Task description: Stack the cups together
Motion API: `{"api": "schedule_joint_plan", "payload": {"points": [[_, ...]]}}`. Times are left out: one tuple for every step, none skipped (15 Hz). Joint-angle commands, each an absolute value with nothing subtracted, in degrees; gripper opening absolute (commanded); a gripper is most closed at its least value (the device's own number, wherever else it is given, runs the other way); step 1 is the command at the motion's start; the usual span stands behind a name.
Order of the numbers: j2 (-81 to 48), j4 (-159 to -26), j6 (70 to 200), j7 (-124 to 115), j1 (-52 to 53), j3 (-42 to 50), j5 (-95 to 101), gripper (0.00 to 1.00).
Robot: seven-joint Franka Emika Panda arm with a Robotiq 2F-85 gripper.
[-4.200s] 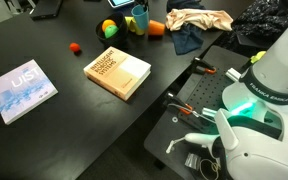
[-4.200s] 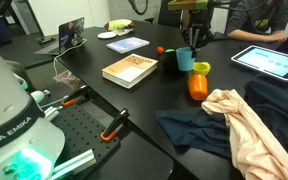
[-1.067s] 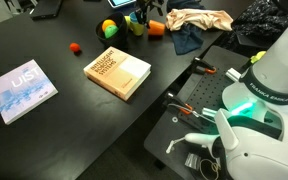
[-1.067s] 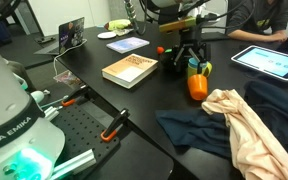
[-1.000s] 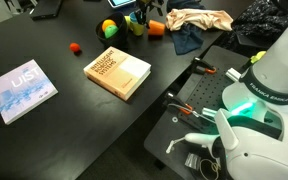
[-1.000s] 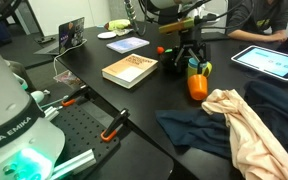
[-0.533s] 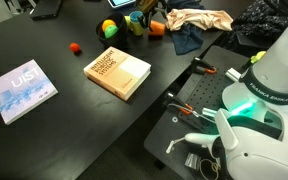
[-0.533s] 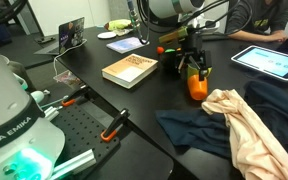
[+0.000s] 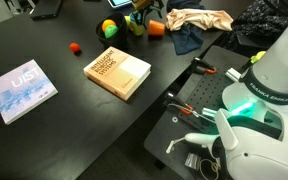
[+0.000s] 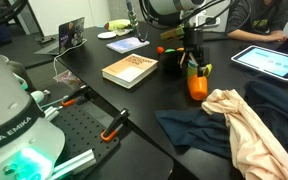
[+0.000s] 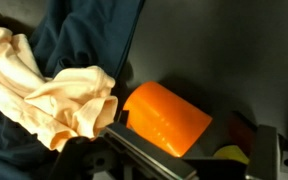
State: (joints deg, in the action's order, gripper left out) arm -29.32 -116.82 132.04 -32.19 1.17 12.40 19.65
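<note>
In an exterior view, the book (image 10: 130, 68) is noted at the left, lying flat and untouched. Just right of it, the tool (image 10: 191, 55) is found lowered to cup height. Some four seconds ago it was held clear above the cups, and over the last second it has been shifted slightly toward the yellow-green cup (image 10: 202, 70). No grasp is judged to be in hand, and the blue cup is seen stacked in the yellow-green one. The tool is open. Nearer the camera, the orange cup (image 10: 197, 86) is recorded lying on its side on the counter (image 10: 154, 105), just beside the yellow-green one, with the cloth (image 10: 239, 115) to its right. In the wrist view the orange cup is shown smooth, plain, tapered and undamaged.
</note>
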Motion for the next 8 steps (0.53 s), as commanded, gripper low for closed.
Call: {"api": "schedule_joint_plan", "payload": {"points": [[-30.02,-116.30,135.72,-34.96,2.34,13.92,20.37,1.00],[-29.99,-116.67,136.61,-35.17,2.42,14.18,20.75,1.00],[-29.98,-116.90,137.34,-35.19,2.38,14.33,20.79,1.00],[-29.98,-117.17,138.14,-35.20,2.38,14.58,20.98,1.00],[-29.94,-117.34,138.63,-35.07,2.39,14.77,20.96,1.00],[-29.90,-117.56,139.37,-35.09,2.57,15.13,21.33,1.00],[-29.65,-117.86,140.16,-34.96,2.73,15.41,21.77,1.00],[-29.52,-117.98,140.39,-34.82,2.86,15.64,21.99,1.00]]}}
